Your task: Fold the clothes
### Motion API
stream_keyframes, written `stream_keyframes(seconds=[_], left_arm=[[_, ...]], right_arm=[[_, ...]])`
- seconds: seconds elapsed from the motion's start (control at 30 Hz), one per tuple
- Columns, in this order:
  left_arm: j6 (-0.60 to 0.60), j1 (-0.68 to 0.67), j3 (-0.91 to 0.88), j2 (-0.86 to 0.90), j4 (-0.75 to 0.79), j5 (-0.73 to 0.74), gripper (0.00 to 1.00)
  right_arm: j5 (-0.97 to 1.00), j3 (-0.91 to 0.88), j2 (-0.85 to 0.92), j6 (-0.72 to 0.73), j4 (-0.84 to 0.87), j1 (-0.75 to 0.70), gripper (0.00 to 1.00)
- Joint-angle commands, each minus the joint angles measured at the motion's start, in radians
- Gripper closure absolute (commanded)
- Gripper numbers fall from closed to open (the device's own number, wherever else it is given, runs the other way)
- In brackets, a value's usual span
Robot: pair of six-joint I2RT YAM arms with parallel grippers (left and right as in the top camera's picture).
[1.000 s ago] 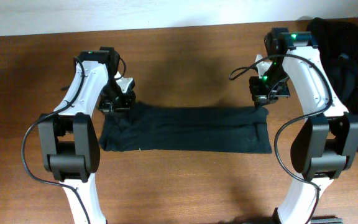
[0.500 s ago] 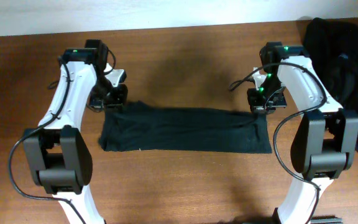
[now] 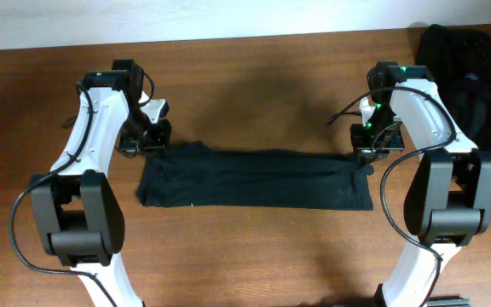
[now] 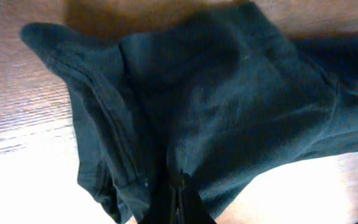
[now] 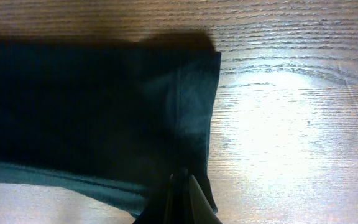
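- The left jaws are closed to a thin line in the left wrist view. Fabric of the black garment (image 4: 229,106) bunches straight into them, so I read this as a pinch on the cloth, not an empty close.
- The right jaws are pressed together the same way in the right wrist view. They nip the garment's hemmed end, close to the corner where the cloth meets bare wood.
- Both pinches sit on the far long edge, one at each end. I judge that is deliberate: with two corners held, the edge between them can be carried as one straight line and not sag or twist.
- Around the left pinch the cloth is rumpled and a loose flap sticks out sideways. The right end lies much flatter.
- From overhead, the garment lies as a long narrow band across the middle of the desk (image 3: 254,85). The left arm (image 3: 101,111) and right arm (image 3: 420,102) stand at its two ends.
- I take the step in hand to be another lengthwise fold, and the rumpled left end is the likeliest to fold crooked.
- A heap of dark clothes (image 3: 463,60) waits at the desk's far right corner, just beyond the right arm and apart from the band.
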Motion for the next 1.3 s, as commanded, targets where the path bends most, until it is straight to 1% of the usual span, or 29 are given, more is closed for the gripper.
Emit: stream_keyframes(seconds=[0.0,0.23,0.27,0.3,0.33,0.37,0.47,0.53,0.57,0.6,0.67,0.77,0.9,1.17,1.27], left_arm=[[-0.007,0.003,-0.047,-0.021,0.016,-0.015,0.98],[-0.006,0.005,-0.106,-0.021,0.047,-0.015,0.98],[-0.007,0.005,-0.106,-0.021,0.047,-0.015,0.98],[-0.007,0.005,-0.106,-0.021,0.048,-0.015,0.98],[-0.007,0.005,-0.106,-0.021,0.048,-0.016,0.98],[-0.006,0.005,-0.106,-0.021,0.047,-0.015,0.98],[-0.006,0.005,-0.106,-0.021,0.044,-0.029,0.98],[-0.006,0.005,-0.106,-0.021,0.040,-0.042,0.94],[-0.006,0.005,-0.106,-0.021,0.037,-0.042,0.92],[-0.006,0.005,-0.107,-0.021,0.037,-0.041,0.85],[-0.006,0.005,-0.107,-0.021,0.037,-0.041,0.74],[-0.006,0.006,-0.107,-0.021,0.047,-0.040,0.73],[-0.006,0.015,-0.088,-0.021,0.053,-0.017,0.73],[-0.007,0.015,0.008,-0.021,0.057,0.037,0.73],[-0.007,0.015,0.017,-0.021,0.080,0.057,0.73]], right_arm=[[0.019,-0.006,-0.025,0.011,0.004,0.002,0.96],[0.011,-0.012,-0.025,0.011,0.003,0.002,0.96],[0.006,-0.018,-0.025,0.011,0.003,0.002,0.91],[0.001,-0.028,-0.025,0.012,0.004,0.002,0.57],[-0.002,-0.042,-0.025,0.012,0.007,0.002,0.43],[-0.004,-0.054,-0.025,0.012,0.010,0.002,0.41],[-0.007,-0.100,-0.025,0.012,0.034,0.002,0.39],[-0.016,-0.113,-0.025,0.013,0.048,0.002,0.36],[-0.021,-0.113,-0.025,0.013,0.049,0.002,0.33],[-0.023,-0.113,-0.025,0.012,0.051,0.002,0.31],[-0.027,-0.109,-0.027,0.011,0.058,0.002,0.30],[-0.042,-0.090,-0.028,0.010,0.060,0.002,0.29],[-0.117,-0.060,-0.029,-0.019,0.062,0.002,0.30],[-0.169,-0.049,-0.029,-0.019,0.105,0.002,0.36],[-0.192,-0.050,-0.028,-0.019,0.126,0.006,0.38]])
